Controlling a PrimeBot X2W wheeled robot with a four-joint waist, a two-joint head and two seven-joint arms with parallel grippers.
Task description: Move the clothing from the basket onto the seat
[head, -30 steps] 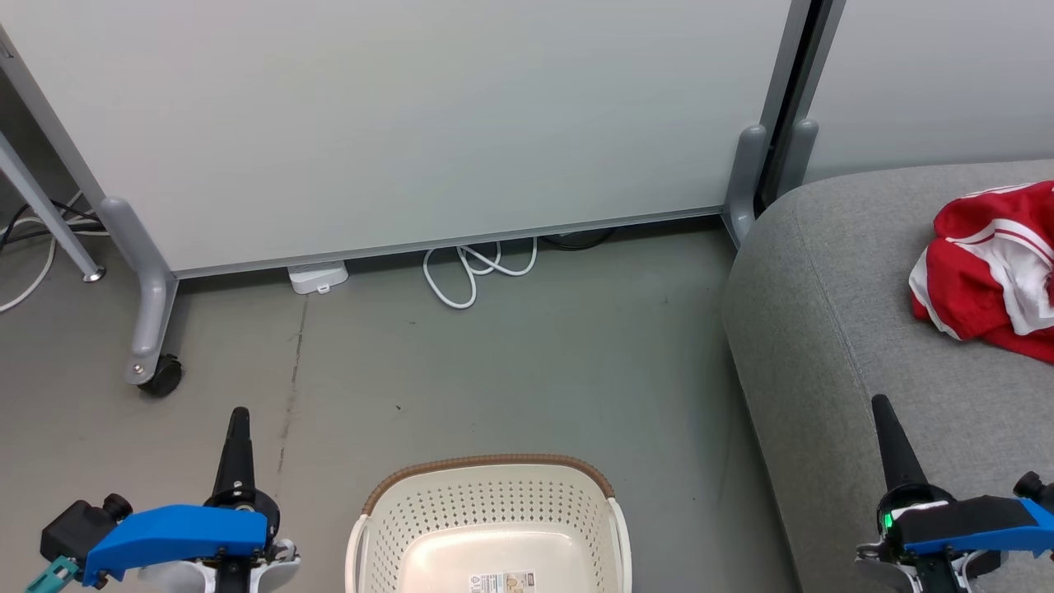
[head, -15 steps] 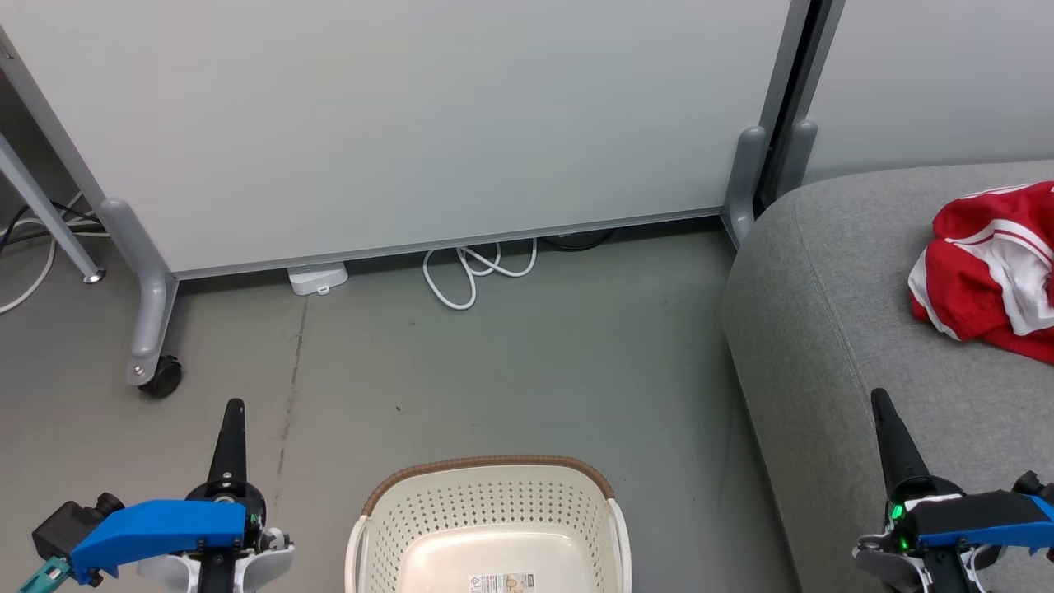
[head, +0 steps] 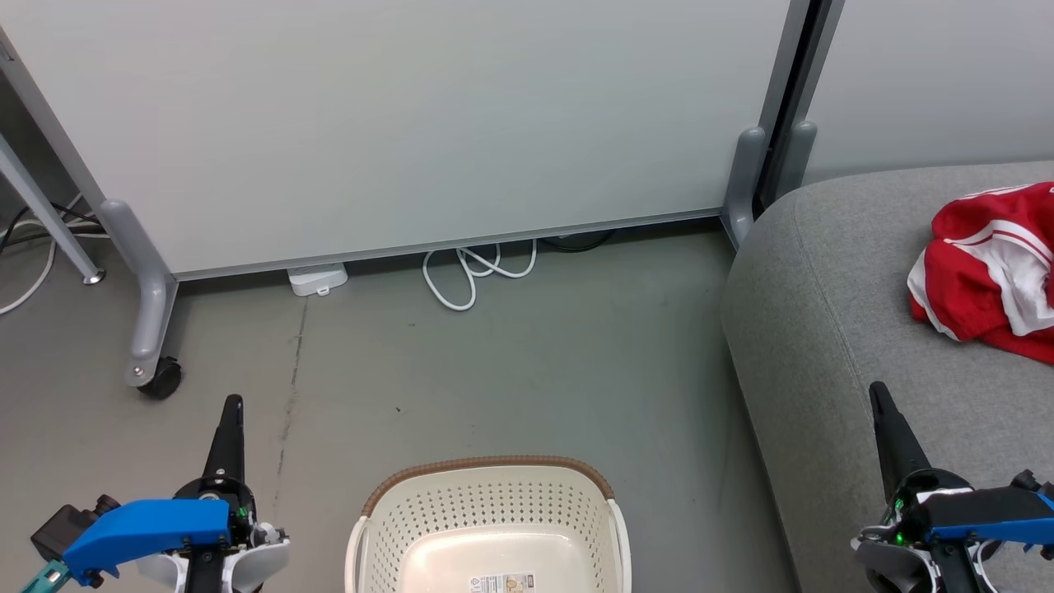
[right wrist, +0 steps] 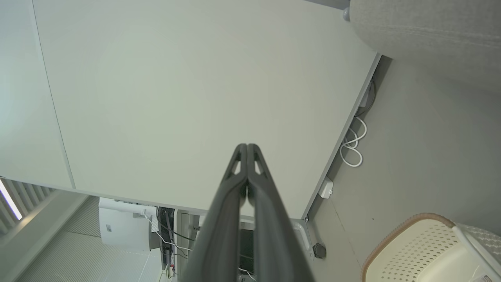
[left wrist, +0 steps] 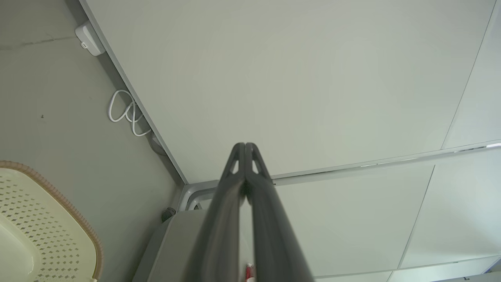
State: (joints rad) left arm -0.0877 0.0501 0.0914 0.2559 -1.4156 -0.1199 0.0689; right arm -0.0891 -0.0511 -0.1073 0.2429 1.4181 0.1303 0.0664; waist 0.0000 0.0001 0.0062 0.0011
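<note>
Both arms have shifted a little since a moment ago: the wrists have moved slightly outward to the sides and the dark fingertips now reach slightly farther out, while the basket, the seat and the clothing lie just as they did.

The left claw (head: 233,403) hangs over the floor (head: 535,371) at the near left, its 2 fingers pressed flat together with nothing between them; its own wrist camera shows the tips meeting. The right claw (head: 876,389) hangs at the near right, above the front part of the seat (head: 823,313), and it too is fully closed on nothing.

The basket (head: 490,463) stands on the floor between the 2 arms, close in front of the robot, well apart from either claw. Its pale bottom is in plain sight, with a paper label (head: 502,583) stuck to it.

The clothing (head: 972,272) lies crumpled on the seat at the far right, red cloth with white trim, cut off by the edge of the head view. I cannot tell whether the heap is 1 garment or 2.

Beyond the basket a pale partition panel (head: 412,123) stands on grey legs, 1 with a black caster (head: 160,377). A looped white cable (head: 473,276) and a small white box (head: 317,277) lie at its foot.
</note>
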